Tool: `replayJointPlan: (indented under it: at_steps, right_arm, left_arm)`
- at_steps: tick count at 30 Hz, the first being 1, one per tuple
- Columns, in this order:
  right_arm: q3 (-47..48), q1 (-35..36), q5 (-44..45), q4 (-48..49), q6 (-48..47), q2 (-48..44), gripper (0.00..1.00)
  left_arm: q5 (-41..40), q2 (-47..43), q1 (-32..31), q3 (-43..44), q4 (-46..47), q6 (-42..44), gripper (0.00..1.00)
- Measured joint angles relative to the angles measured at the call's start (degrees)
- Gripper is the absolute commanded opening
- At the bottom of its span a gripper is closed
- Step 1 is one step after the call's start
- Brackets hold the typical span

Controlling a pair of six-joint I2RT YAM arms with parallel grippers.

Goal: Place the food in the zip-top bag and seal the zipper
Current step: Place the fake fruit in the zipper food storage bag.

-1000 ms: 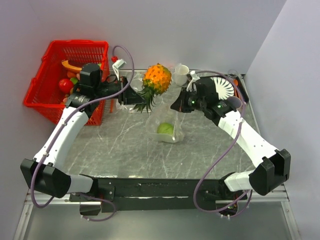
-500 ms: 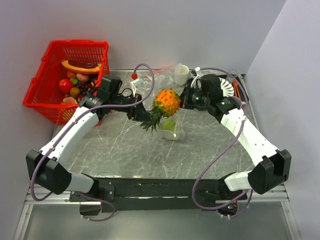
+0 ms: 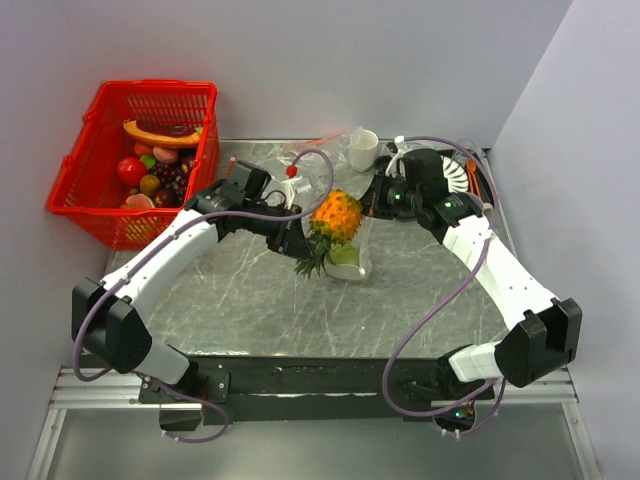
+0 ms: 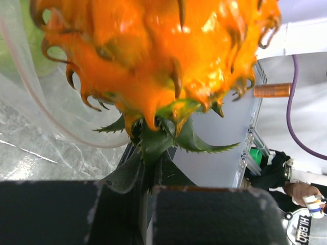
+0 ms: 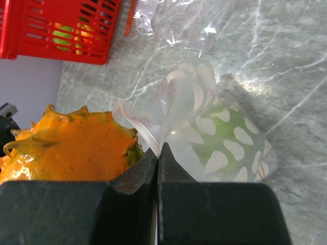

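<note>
Far-left corner: a red basket (image 3: 155, 88) of assorted toy foods stands at the left edge of the grey marbled table (image 3: 230, 300).

Centre, left of middle: the left gripper (image 3: 295, 240) is clamped on the dark-green leafy crown (image 4: 158, 138) of a toy pineapple (image 3: 337, 213). Its fingers are pressed together around the leaves. The orange body is tilted toward the far-right corner, above the table, just beside the open mouth of the zip-top bag (image 3: 352, 265).

Centre: the bag lies on the table with a round light-green fruit (image 5: 225, 138) inside it.

Right of centre: the right gripper (image 5: 157, 163) pinches the bag's mouth edge (image 5: 138, 120) and holds it raised. Its fingers are pressed together on the plastic. Whether the pineapple touches that edge cannot be told.

Far edge: a second crumpled clear bag (image 5: 173, 20) lies near the basket, and a white cup (image 3: 363, 150) stands behind the pineapple.

Far-right corner: a white ribbed disc (image 3: 455, 178), partly hidden by the right arm.
</note>
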Motion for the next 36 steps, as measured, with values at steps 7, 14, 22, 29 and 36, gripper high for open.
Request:
replayJointPlan:
  at_steps: [7, 14, 22, 29, 36]
  right_arm:
    - [0.5, -0.22, 1.64, -1.88, -0.66, 0.35, 0.0]
    - [1.03, -1.46, 4.94, -1.44, -1.09, 0.57, 0.0]
    - [1.03, -1.81, 5.38, 0.87, -1.07, 2.14, 0.0]
    - [1.38, -0.42, 7.85, 1.25, -1.64, 2.12, 0.0]
    - [3.67, 3.1, 12.07, 1.33, -3.04, 1.97, 0.0]
  left_arm:
    - [-1.01, 1.62, -2.27, -0.04, -0.17, 0.07, 0.01]
    - [-1.01, 1.55, -2.67, -0.31, -2.8, 0.0, 0.01]
    - [0.09, 0.26, -2.8, -0.31, -3.69, -0.24, 0.01]
    - [-0.13, 2.36, -2.8, 3.32, -6.25, -1.92, 0.06]
    - [-3.58, 3.56, -2.78, 11.8, -9.6, -5.11, 0.14]
